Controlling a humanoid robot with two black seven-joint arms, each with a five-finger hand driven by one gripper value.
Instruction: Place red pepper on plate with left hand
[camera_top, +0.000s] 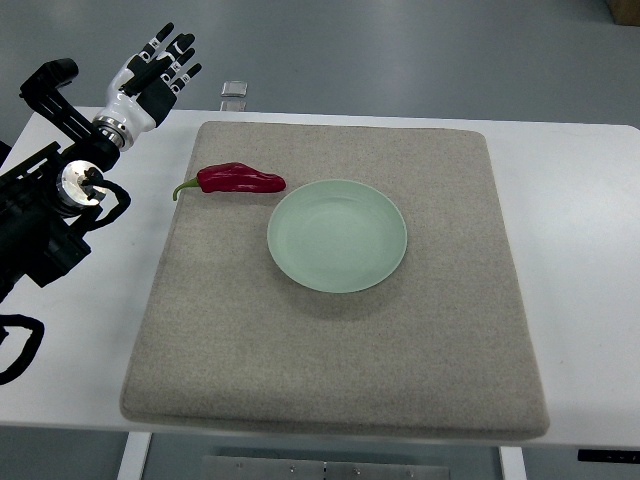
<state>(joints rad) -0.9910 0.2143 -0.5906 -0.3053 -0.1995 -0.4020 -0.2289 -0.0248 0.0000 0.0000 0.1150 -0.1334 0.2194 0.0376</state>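
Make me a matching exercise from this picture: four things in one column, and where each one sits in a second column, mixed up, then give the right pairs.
Things:
1. red pepper
2. plate
3. left hand
4. mat

Places:
A. middle of the mat, nothing on it
B. spread over the white table
C. raised past the table's far left corner, fingers spread
D. on the mat just left of the plate, stem pointing left

Pairs: 1-D, 2-A, 3-C, 4-B

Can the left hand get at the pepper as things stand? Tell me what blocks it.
Probably yes. The left hand is open, raised off the mat's far left corner, and the pepper lies bare on the mat just left of the plate. Nothing sits between hand and pepper.
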